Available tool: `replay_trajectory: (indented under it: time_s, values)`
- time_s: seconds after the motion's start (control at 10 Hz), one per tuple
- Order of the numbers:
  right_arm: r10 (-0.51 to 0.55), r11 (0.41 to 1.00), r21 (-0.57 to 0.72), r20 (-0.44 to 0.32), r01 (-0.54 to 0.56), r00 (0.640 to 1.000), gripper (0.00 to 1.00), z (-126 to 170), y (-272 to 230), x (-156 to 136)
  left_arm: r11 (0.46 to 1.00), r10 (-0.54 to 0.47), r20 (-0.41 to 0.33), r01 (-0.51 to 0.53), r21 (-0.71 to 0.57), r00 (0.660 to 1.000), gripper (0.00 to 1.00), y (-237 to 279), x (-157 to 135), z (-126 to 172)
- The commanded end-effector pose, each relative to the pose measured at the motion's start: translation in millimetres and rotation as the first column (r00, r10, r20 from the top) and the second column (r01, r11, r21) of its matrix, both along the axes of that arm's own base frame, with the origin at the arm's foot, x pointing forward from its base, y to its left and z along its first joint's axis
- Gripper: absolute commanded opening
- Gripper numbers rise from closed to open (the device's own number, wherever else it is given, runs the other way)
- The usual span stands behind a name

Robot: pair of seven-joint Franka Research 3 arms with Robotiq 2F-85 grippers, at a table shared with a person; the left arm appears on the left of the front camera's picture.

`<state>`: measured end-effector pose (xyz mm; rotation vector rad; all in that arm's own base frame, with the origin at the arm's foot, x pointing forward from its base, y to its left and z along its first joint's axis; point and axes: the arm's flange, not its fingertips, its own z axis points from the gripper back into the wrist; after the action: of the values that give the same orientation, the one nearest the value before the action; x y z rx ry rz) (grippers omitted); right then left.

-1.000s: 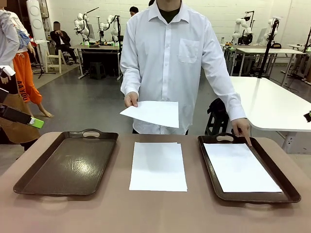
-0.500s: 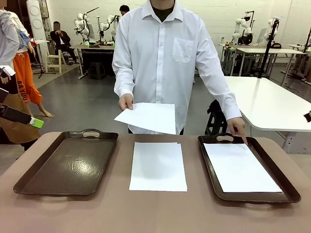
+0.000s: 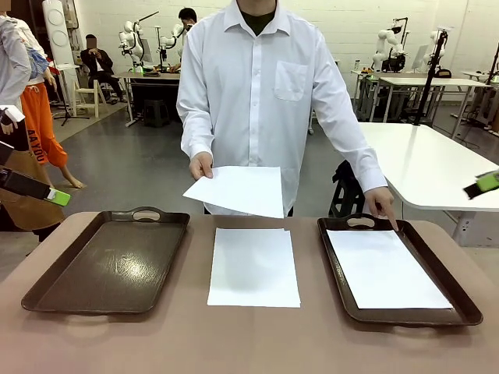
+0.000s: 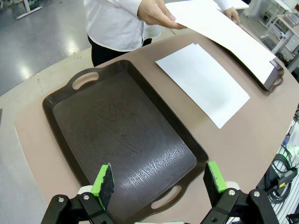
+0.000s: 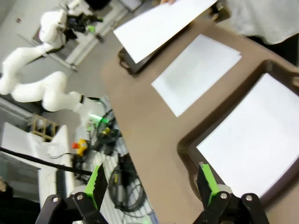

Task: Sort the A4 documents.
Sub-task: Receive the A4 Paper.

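Observation:
The A4 documents lie in three places. A small pile (image 3: 253, 267) rests on the table between the two trays. One sheet (image 3: 383, 269) lies in the right tray (image 3: 468, 313). The person's hand holds another sheet (image 3: 238, 189) above the table's far edge, while the other hand (image 3: 382, 204) touches the right tray's far rim. My left gripper (image 4: 159, 179) hangs open above the empty left tray (image 4: 117, 130), with the pile (image 4: 203, 81) beyond it. My right gripper (image 5: 151, 183) hangs open near the right tray's sheet (image 5: 257, 135).
The left tray (image 3: 109, 261) is bare inside. In the front view my left gripper (image 3: 56, 196) shows at the far left edge and my right gripper (image 3: 485, 183) at the far right edge, both off the table. A white table (image 3: 437, 167) stands behind right.
The person has shifted slightly to picture left with the held sheet. My right gripper has come into the front view at the right edge.

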<state>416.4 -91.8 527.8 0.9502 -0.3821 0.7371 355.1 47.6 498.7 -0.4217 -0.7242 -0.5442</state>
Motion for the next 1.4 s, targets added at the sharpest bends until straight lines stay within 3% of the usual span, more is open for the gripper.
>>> replay_trajectory:
  time_s: [0.0, 0.2, 0.4, 0.5, 0.7, 1.0, 1.3]
  values:
    - [0.056, 0.998, 0.046, -0.118, -0.051, 0.991, 1.00, 0.7, 19.9, 42.9, 1.000, -0.019, 0.009, 0.019, -0.012, 1.000, 1.00, 1.5, 0.7, -2.4]
    - [0.170, 0.976, 0.182, -0.276, -0.122, 0.946, 1.00, -13.8, 64.3, 80.1, 1.000, -0.019, 0.009, 0.019, -0.012, 1.000, 1.00, 1.5, 0.7, -2.4]
    - [0.280, 0.932, 0.339, -0.435, -0.132, 0.856, 1.00, -30.0, 99.6, 114.6, 1.000, -0.019, 0.009, 0.019, -0.012, 1.000, 1.00, 1.5, 0.7, -2.4]
    - [0.360, 0.897, 0.417, -0.499, -0.146, 0.788, 1.00, -39.7, 119.2, 131.8, 1.000, -0.019, 0.009, 0.019, -0.012, 1.000, 1.00, 1.5, 0.7, -2.4]
    - [0.391, 0.880, 0.460, -0.564, -0.117, 0.727, 1.00, -56.4, 150.3, 158.7, 1.000, -0.019, 0.009, 0.019, -0.012, 1.000, 1.00, 1.5, 0.7, -2.4]
    - [0.311, 0.900, 0.435, -0.652, 0.006, 0.691, 1.00, -101.5, 199.4, 188.9, 1.000, -0.019, 0.009, 0.019, -0.012, 1.000, 1.00, 1.5, 0.7, -2.4]
    - [0.158, 0.923, 0.355, -0.700, 0.148, 0.696, 1.00, -144.7, 228.1, 201.7, 1.000, -0.019, 0.009, 0.019, -0.012, 1.000, 1.00, 1.5, 0.7, -2.4]
